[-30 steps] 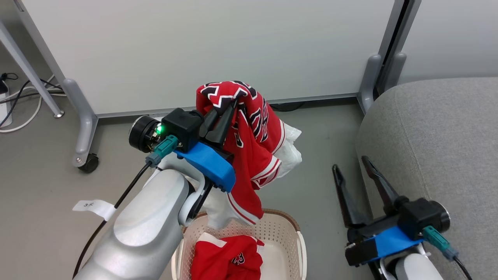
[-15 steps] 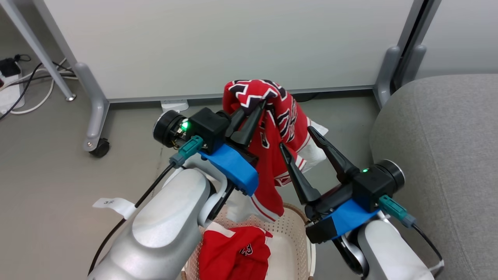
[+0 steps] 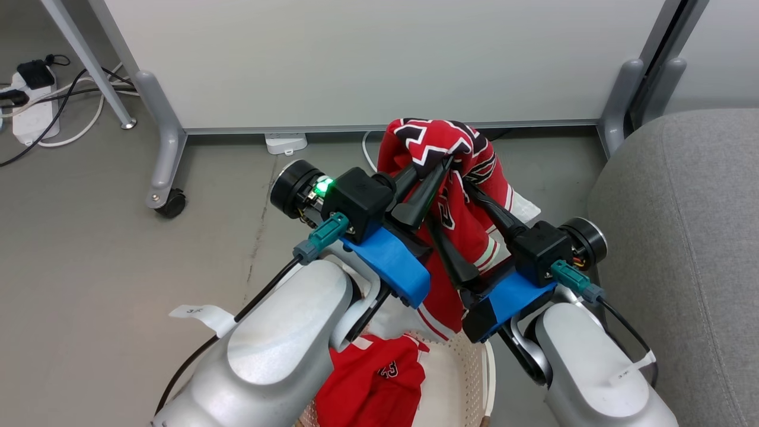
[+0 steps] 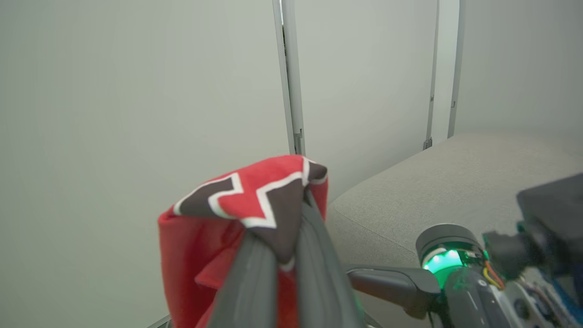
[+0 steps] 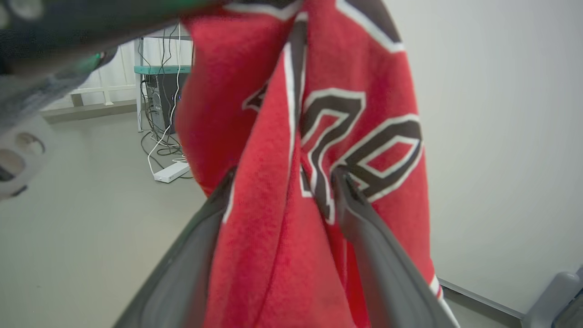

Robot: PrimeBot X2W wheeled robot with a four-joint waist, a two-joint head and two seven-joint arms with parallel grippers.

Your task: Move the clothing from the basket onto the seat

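My left claw [image 3: 447, 163] is pinched shut on the diamond-banded edge of a red garment [image 3: 442, 142], which hangs above the basket [image 3: 471, 379] at 6 o'clock. My right claw [image 3: 447, 201] gapes wide, one finger on each side of the hanging cloth and not closed on it. The grey seat [image 3: 682, 225] fills 3 o'clock, its rounded edge just beside my right wrist. Bare floor [image 3: 89, 249] opens toward 9, and a white partition [image 3: 356, 59] walls off 12. A second red garment [image 3: 373, 385] lies in the basket, partly hidden under my left forearm [image 3: 278, 362]; the basket's near side is cut off.
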